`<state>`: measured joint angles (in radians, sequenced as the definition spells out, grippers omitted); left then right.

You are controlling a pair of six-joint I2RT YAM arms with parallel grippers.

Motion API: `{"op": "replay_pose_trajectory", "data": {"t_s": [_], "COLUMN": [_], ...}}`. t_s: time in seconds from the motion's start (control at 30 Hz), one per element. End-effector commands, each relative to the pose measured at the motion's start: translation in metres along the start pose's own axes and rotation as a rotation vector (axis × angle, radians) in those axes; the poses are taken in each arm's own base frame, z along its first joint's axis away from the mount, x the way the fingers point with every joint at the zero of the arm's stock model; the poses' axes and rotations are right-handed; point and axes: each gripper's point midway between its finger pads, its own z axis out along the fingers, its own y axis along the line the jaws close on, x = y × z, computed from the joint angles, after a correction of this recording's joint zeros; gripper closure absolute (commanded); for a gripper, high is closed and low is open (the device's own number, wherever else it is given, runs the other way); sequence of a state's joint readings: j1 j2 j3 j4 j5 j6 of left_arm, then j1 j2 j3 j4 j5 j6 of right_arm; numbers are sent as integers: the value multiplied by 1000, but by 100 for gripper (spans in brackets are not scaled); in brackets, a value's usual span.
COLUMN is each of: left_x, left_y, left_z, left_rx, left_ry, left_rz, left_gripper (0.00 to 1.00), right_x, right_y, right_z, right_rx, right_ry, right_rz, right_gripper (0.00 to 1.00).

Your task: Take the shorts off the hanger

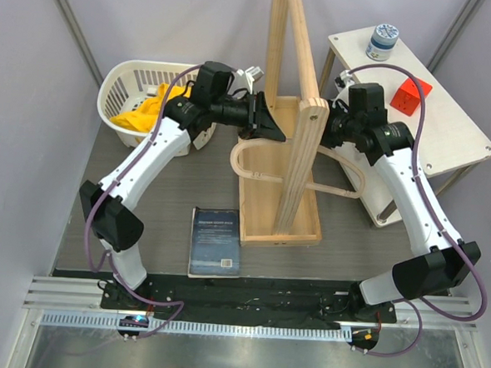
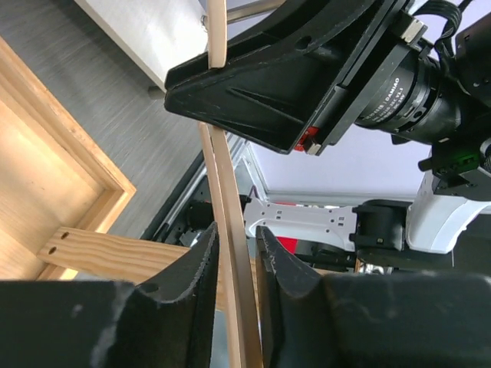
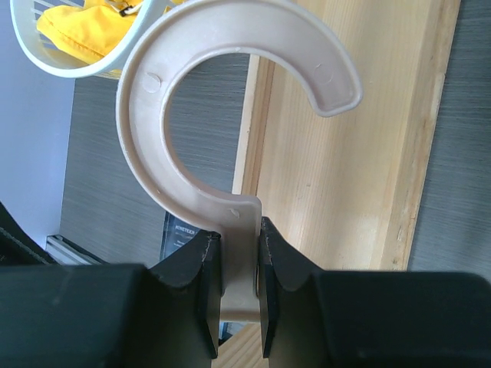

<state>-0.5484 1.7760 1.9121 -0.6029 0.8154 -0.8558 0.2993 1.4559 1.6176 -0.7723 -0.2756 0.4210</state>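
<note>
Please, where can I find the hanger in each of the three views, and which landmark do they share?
Top external: hanger, centre, across the rack tray.
Left wrist: its thin bar, lower centre.
Right wrist: its hook, top centre.
Shared landmark: the pale wooden rack tray.

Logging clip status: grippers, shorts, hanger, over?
Right gripper shut on hanger neck, left gripper shut on its bar. Shorts already off, in basket. Rack upright between arms.

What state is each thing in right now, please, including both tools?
shorts: off the hanger, crumpled in the basket.
hanger: bare, gripped by both tools.
left tool: shut on the hanger's bar.
right tool: shut on the hanger's hook neck.
</note>
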Motion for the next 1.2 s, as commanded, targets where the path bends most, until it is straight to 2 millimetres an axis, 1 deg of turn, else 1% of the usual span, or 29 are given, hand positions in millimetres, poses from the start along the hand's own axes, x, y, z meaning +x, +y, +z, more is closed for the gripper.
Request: {"op": "replay_pose_trajectory", "data": {"t_s": [0.0,0.03,0.1,0.17,0.23,0.3,0.37,0.4,0.43,0.47,0.53,0.57,0.6,0.67,0.7,0.73,0.77,0.8,0.83,0.87,0.9,0.93,1.0,1.03,1.07,1.13,1.17], "left_x": [2,2,3,4,4,6,6,7,6,6,3,2,0,-3,-4,-6,-9,-12,-14,-17,-20,-22,-25,-26,-27,-29,-32], "left_y": [-21,-21,-23,-25,-25,-24,-24,-25,-25,-25,-26,-22,-22,-25,-17,-13,-14,-6,-2,-1,6,6,12,14,17,23,21], "left_z": [-10,-10,-10,-10,-11,-10,-9,-9,-9,-9,-10,-10,-11,-14,-16,-19,-23,-29,-32,-40,-44,-49,-61,-64,-72,-79,-87], "left_rx": [62,63,74,79,81,82,86,88,87,85,82,55,49,39,-7,-36,-53,-104,-124,-144,-180,-188,-219,-233,-250,-279,-285], "left_ry": [9,10,21,25,26,33,38,40,37,34,25,11,3,-13,-26,-38,-55,-76,-89,-115,-139,-154,-194,-207,-227,-254,-278], "left_rz": [26,23,23,24,24,13,6,7,5,5,16,9,20,36,17,36,46,35,46,47,43,44,37,34,32,26,32], "left_gripper": [78,87,87,76,68,67,68,71,80,84,100,100,100,100,100,100,100,100,100,100,100,100,100,100,100,100,100], "right_x": [-27,-27,-29,-32,-33,-33,-33,-33,-33,-33,-33,-33,-33,-33,-34,-35,-35,-35,-36,-36,-38,-39,-41,-42,-44,-49,-52], "right_y": [19,18,19,19,20,20,21,22,22,22,22,21,20,19,16,15,13,10,6,5,4,0,-1,1,0,0,-3], "right_z": [-10,-10,-11,-11,-10,-10,-10,-10,-10,-10,-10,-10,-10,-11,-11,-12,-12,-13,-12,-13,-14,-15,-15,-15,-16,-18,-19], "right_rx": [-55,-51,-48,-46,-47,-49,-53,-54,-56,-57,-55,-51,-44,-38,-23,-12,1,16,41,51,59,80,83,77,80,87,103], "right_ry": [-86,-90,-96,-102,-101,-101,-99,-98,-97,-98,-98,-98,-100,-104,-109,-115,-121,-121,-131,-135,-144,-156,-164,-165,-171,-185,-201], "right_rz": [-32,-30,-26,-22,-21,-18,-17,-16,-16,-13,-11,-9,-4,4,14,21,28,46,55,65,81,94,112,117,124,150,158], "right_gripper": [99,99,99,99,99,99,99,99,99,99,99,98,96,88,84,75,69,61,45,38,27,18,8,7,1,0,0]}}
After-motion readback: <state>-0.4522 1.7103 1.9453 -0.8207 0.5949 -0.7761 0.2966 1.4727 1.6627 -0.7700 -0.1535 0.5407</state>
